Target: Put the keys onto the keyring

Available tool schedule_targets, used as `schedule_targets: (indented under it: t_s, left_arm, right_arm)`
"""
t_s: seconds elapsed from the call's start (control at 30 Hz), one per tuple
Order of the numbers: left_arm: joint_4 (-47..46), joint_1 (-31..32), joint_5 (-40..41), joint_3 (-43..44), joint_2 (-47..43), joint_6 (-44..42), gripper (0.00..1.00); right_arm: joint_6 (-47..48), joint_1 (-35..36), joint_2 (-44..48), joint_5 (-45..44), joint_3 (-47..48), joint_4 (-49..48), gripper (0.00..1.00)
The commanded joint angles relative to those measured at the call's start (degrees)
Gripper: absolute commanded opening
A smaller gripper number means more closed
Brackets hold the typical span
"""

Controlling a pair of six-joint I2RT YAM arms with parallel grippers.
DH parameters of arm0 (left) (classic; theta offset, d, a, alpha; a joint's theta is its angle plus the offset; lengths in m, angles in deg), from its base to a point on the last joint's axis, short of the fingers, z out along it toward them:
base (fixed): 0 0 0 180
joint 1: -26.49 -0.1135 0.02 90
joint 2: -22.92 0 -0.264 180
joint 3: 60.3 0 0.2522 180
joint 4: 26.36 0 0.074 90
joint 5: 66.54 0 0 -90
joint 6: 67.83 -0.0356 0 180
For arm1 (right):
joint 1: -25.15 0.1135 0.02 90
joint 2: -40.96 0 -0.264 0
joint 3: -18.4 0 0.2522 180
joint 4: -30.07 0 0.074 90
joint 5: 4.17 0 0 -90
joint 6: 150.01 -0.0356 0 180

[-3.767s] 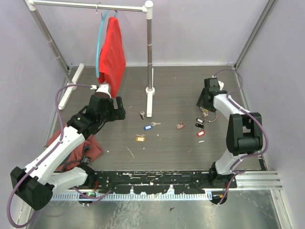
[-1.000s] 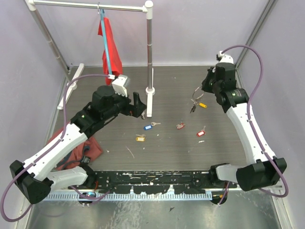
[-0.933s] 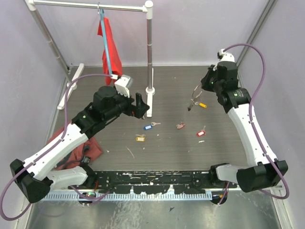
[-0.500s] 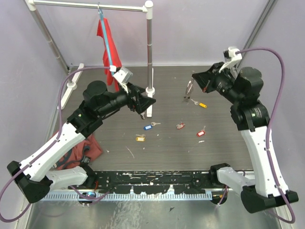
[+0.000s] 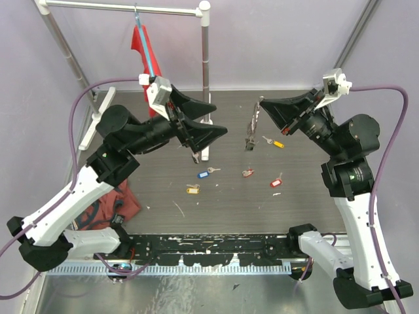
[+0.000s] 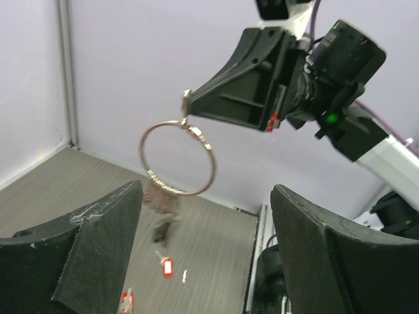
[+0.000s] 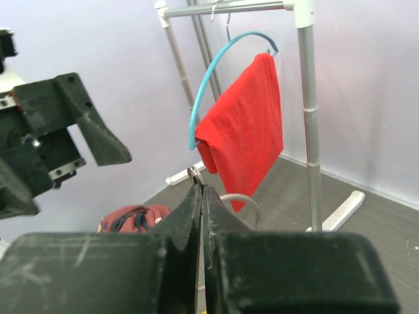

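Observation:
The keyring (image 5: pixel 253 121), a thin silver wire ring, hangs in the air over the table's middle with a small bunch of keys (image 5: pixel 249 143) dangling from it. My right gripper (image 5: pixel 262 102) is shut on the ring's top. In the left wrist view the keyring (image 6: pixel 177 159) hangs just beyond my open left gripper (image 6: pixel 208 245), which faces it with nothing between its fingers. In the right wrist view a bit of the ring (image 7: pixel 194 174) shows above the shut right gripper (image 7: pixel 201 190). Loose keys lie on the table: red-tagged and brown-tagged.
A blue-tagged key (image 5: pixel 204 173) and two yellow-tagged keys (image 5: pixel 192 190) (image 5: pixel 278 144) also lie on the table. A white rack (image 5: pixel 205 78) with a red cloth (image 5: pixel 145 49) on a blue hanger stands at the back. A maroon bag (image 5: pixel 118 203) lies at the left.
Both arms have risen. My right gripper lifted the keyring higher and carried it left. My left gripper swung up and turned to face the ring.

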Motion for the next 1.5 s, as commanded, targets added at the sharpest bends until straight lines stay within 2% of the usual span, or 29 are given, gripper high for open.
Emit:
schedule_targets:
  t_s: [0.0,0.07,0.2,0.5,0.7,0.87,1.13,1.47]
  left_arm:
    - [-0.2,5.1,7.8,4.4,2.9,-2.5,0.87]
    - [2.6,7.9,12.3,6.9,4.7,-6.0,0.91]
    - [5.5,13.0,20.0,10.9,8.7,-12.9,0.92]
    - [9.6,23.5,39.3,20.4,19.8,-31.3,0.97]
    - [7.6,26.1,49.3,23.9,25.7,-37.8,0.97]
    - [2.9,26.5,56.0,24.4,28.6,-42.5,0.89]
    - [-11.0,26.5,57.5,19.0,27.1,-45.7,0.76]
    - [-18.9,26.5,56.9,16.1,26.5,-47.4,0.63]
  right_arm:
    - [-6.8,0.1,0.8,-6.1,-0.4,-6.4,0.01]
    - [-7.2,0.0,1.0,-8.2,-0.5,-5.4,0.01]
    - [-6.6,0.0,1.1,-12.2,0.5,-1.8,0.01]
    - [-6.5,0.0,1.8,-15.2,2.1,1.6,0.01]
    - [-7.4,0.1,2.4,-15.2,2.4,2.3,0.01]
    - [-8.5,0.1,2.9,-14.4,2.7,2.4,0.01]
    - [-10.8,0.1,3.6,-13.0,2.7,2.2,0.01]
    - [-11.8,0.1,4.9,-11.7,2.8,2.3,0.01]
